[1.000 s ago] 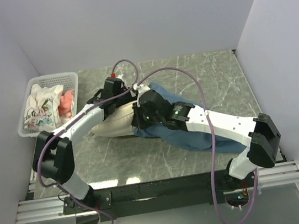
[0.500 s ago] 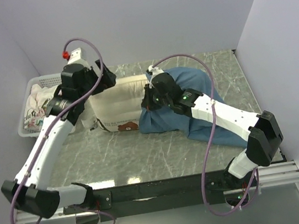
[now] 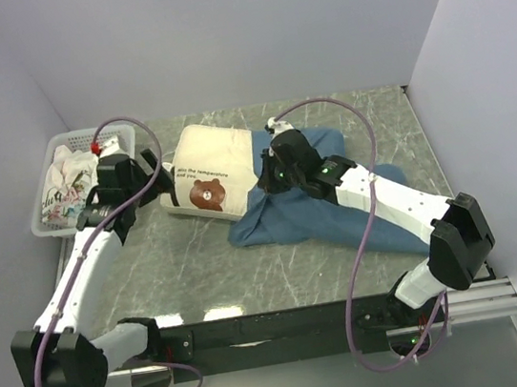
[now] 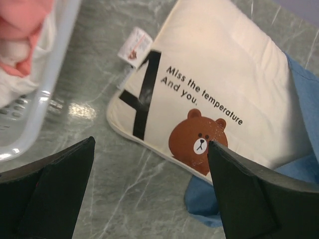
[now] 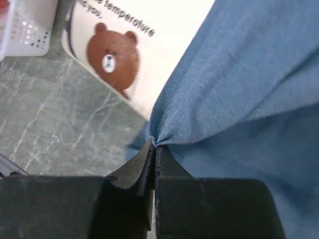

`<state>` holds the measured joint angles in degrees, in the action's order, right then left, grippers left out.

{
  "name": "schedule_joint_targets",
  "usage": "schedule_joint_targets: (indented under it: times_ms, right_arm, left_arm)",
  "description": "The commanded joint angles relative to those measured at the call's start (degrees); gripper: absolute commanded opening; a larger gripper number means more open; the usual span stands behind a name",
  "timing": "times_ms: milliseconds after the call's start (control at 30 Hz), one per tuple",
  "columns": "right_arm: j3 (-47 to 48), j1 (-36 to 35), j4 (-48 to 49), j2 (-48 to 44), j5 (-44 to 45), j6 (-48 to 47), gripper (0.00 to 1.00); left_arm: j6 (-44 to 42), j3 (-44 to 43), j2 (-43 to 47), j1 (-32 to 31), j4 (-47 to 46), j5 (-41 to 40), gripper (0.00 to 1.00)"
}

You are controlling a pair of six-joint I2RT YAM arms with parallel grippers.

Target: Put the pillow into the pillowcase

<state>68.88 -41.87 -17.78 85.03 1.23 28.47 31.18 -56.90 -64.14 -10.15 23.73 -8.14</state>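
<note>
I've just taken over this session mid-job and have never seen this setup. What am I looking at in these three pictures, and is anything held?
Two white robot arms are bolted at the near edge of a marbled table; each ends in a two-finger pincer. The wide picture comes from a fixed camera above and behind them. The other two come from wrist cameras, so the dark shapes at the bottom are each arm's own fingers. On the table lies a cream pillow, bear print up, one end covered by the blue pillowcase. A white basket of cloths stands at the left. The left pincer is open near the pillow's left end, holding nothing. The right pincer is shut on a pinch of the pillowcase.
</note>
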Motion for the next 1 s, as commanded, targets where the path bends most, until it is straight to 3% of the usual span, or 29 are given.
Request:
schedule_joint_targets:
  times_ms: [0, 200, 333, 433, 700, 900, 967]
  right_arm:
    - [1.78, 2.31, -1.63, -2.86, -2.02, -0.17, 0.00]
    - [7.84, 4.95, -5.68, 2.14, -3.43, -1.49, 0.00]
    - [8.98, 6.36, -5.69, 4.43, -5.63, -1.49, 0.00]
    - [11.26, 8.20, -6.30, 6.98, -7.21, -1.84, 0.00]
    - [25.05, 11.98, -12.96, 18.14, -9.15, -4.21, 0.00]
    - [38.94, 12.16, -19.12, 27.10, -9.32, -6.23, 0.00]
    - [43.51, 12.33, -20.27, 29.82, -9.58, -6.41, 0.00]
  left_arm:
    - [1.43, 1.54, -5.80, 1.36, -9.04, 11.21, 0.99]
    - [3.54, -3.82, -19.16, 2.59, -12.21, 9.99, 0.99]
    - [1.34, -12.85, -29.26, 4.35, -10.80, 8.49, 0.99]
    - [0.03, -17.43, -35.67, 5.32, -12.82, 11.91, 0.99]
    - [-0.69, -21.67, -49.40, 5.85, -21.00, 35.62, 0.99]
    - [4.57, -12.54, -49.59, 5.76, -32.41, 43.29, 0.99]
    - [7.91, -10.69, -49.15, 5.15, -37.58, 48.99, 0.82]
